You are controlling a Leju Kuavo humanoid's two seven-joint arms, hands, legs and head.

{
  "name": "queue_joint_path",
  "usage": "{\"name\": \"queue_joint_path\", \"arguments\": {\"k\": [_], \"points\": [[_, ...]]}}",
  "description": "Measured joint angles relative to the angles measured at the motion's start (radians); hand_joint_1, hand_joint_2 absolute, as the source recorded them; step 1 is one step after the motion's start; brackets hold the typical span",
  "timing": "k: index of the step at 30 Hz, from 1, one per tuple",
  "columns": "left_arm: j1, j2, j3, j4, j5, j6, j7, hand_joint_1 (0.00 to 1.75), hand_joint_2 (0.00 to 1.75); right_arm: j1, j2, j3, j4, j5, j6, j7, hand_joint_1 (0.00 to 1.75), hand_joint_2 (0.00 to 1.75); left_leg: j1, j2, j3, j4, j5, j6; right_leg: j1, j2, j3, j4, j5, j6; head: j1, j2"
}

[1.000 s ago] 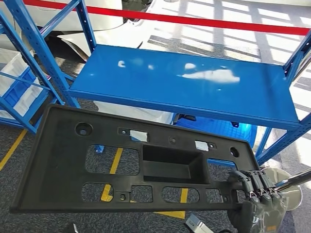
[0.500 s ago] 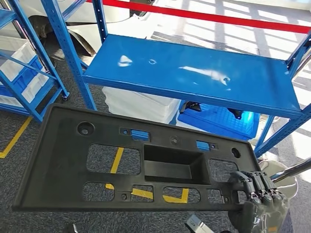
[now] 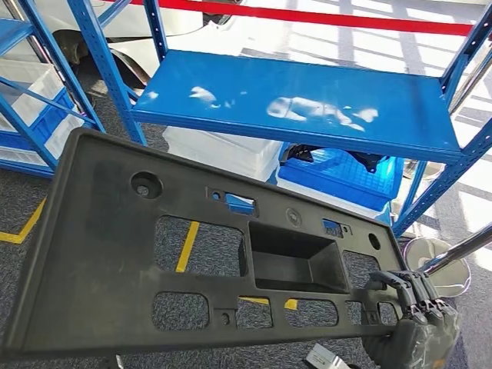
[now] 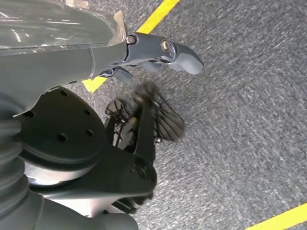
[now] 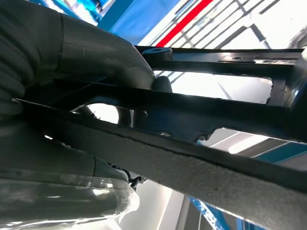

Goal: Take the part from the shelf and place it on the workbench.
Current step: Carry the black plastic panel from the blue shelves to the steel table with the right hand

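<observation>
The right robot hand (image 3: pixel 413 307) is closed on the big black part (image 3: pixel 174 254) — its dark fingers (image 3: pixel 406 288) curl over the top of the part's near edge at one end, and the thumb sits under it. In the right wrist view the same robot hand (image 5: pixel 72 96) is wrapped round a thin bar of the part (image 5: pixel 217 115), so this is a real hold and not just a touch. All the rest of the long flat part sticks out far to the side of the robot hand, up in the air, tilted a bit, with holes through which you can see the grey carpet floor (image 3: pixel 464 323) and a yellow line (image 3: pixel 187 247). The left robot hand (image 4: pixel 159 50) hangs down over the carpet, and I cannot tell if it is open or closed — it does seem to hold nothing. Past the part, farther from the right robot hand, stands the blue shelf (image 3: pixel 301 104), bare on top, with white and blue bins (image 3: pixel 342 173) under it. So I think the part is already off the shelf and the carry step is on. No worktop can be seen yet. The next move likely means turning to find the worktop, keeping the grip tight, since the long part could tip or swing, then laying it down flat.
</observation>
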Motion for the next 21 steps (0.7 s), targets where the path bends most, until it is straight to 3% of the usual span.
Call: {"name": "queue_joint_path", "arguments": {"k": [1,2,3,5,7,9,11,13,15,16,17,18,20,21], "points": [[0.0,0.0,0.0,0.0,0.0,0.0,0.0,0.0,1.75,0.005,0.007,-0.006,0.0,-0.025,0.0,-0.04,1.75,1.75,0.001,0.0,-0.004,0.038,-0.004,-0.002,0.001,-0.001,-0.011,0.006,0.004,0.0,0.0,0.0],[0.0,0.0,0.0,0.0,0.0,0.0,-0.001,0.0,1.75,0.01,0.016,-0.015,0.0,-0.049,0.0,-0.081,1.75,1.75,0.002,0.0,0.009,0.039,0.011,-0.004,0.001,-0.001,-0.022,0.014,0.007,0.001,0.0,0.0],[0.0,0.001,0.001,0.0,0.0,0.0,-0.002,0.0,1.75,0.015,0.026,-0.024,0.0,-0.071,0.0,-0.119,1.75,1.75,0.003,0.0,0.041,-0.001,0.038,-0.004,0.0,-0.002,-0.031,0.023,0.008,0.002,0.0,0.0],[0.0,0.001,0.001,0.0,0.0,0.0,-0.003,0.0,1.75,0.022,0.042,-0.038,0.001,-0.098,0.0,-0.159,1.75,1.75,0.005,0.0,0.126,-0.137,0.08,-0.002,0.002,-0.001,-0.049,0.043,0.006,0.006,0.0,0.0],[0.0,0.001,0.001,0.0,0.0,0.0,-0.004,0.0,1.75,0.029,0.055,-0.051,0.002,-0.12,0.0,-0.183,1.75,1.75,0.004,0.0,0.168,-0.217,0.086,0.004,0.004,0.0,-0.064,0.059,0.005,0.014,0.0,0.0],[0.001,0.001,0.001,0.0,0.0,0.0,-0.005,0.0,1.75,0.035,0.069,-0.066,0.004,-0.141,0.0,-0.21,1.75,1.75,0.004,0.0,0.165,-0.227,0.084,0.015,0.006,0.001,-0.074,0.066,0.01,0.025,0.001,0.0],[0.0,-0.001,0.001,0.0,0.0,0.0,-0.006,0.0,1.75,0.039,0.083,-0.081,0.004,-0.157,0.0,-0.236,1.75,1.75,0.009,0.0,0.159,-0.232,0.091,0.03,0.005,0.004,-0.084,0.084,-0.005,0.037,0.002,0.0],[0.0,-0.001,0.001,0.0,0.0,0.0,-0.008,0.0,1.75,0.044,0.093,-0.095,0.005,-0.169,0.0,-0.251,1.75,1.75,0.012,0.002,0.15,-0.234,0.099,0.043,-0.001,0.005,-0.12,0.171,-0.066,0.052,0.004,0.0],[0.0,-0.001,0.002,0.0,0.0,0.0,-0.008,0.0,1.75,0.048,0.099,-0.105,0.009,-0.179,0.0,-0.259,1.75,1.75,0.012,0.005,0.141,-0.234,0.105,0.048,-0.01,0.005,-0.173,0.306,-0.131,0.064,0.004,0.0],[0.0,-0.001,0.002,0.0,0.0,0.0,-0.008,0.0,1.75,0.051,0.101,-0.11,0.012,-0.183,0.0,-0.262,1.75,1.75,0.012,0.007,0.138,-0.233,0.107,0.048,-0.014,0.005,-0.186,0.346,-0.141,0.068,0.004,0.0],[0.0,-0.001,0.002,0.0,0.0,0.0,-0.008,0.0,1.75,0.053,0.104,-0.114,0.014,-0.186,0.0,-0.264,1.75,1.75,0.013,0.008,0.137,-0.233,0.109,0.047,-0.017,0.004,-0.181,0.347,-0.131,0.07,0.004,0.0],[0.0,-0.001,0.003,0.0,0.0,0.0,-0.008,0.0,1.75,0.054,0.105,-0.118,0.016,-0.188,0.0,-0.267,1.75,1.75,0.013,0.011,0.137,-0.233,0.11,0.046,-0.019,0.003,-0.157,0.306,-0.103,0.072,0.004,0.0],[0.0,-0.001,0.003,0.0,0.0,0.0,-0.008,0.0,1.75,0.055,0.109,-0.125,0.018,-0.191,0.0,-0.271,1.75,1.75,0.012,0.016,0.139,-0.233,0.111,0.042,-0.02,-0.014,-0.084,0.163,-0.032,0.072,0.004,0.0],[0.001,-0.001,0.003,0.0,0.0,0.0,-0.009,0.0,1.75,0.055,0.111,-0.127,0.018,-0.193,0.0,-0.272,1.75,1.75,0.01,0.019,0.138,-0.232,0.111,0.038,-0.018,-0.023,-0.059,0.106,-0.009,0.068,0.004,0.0]]}}
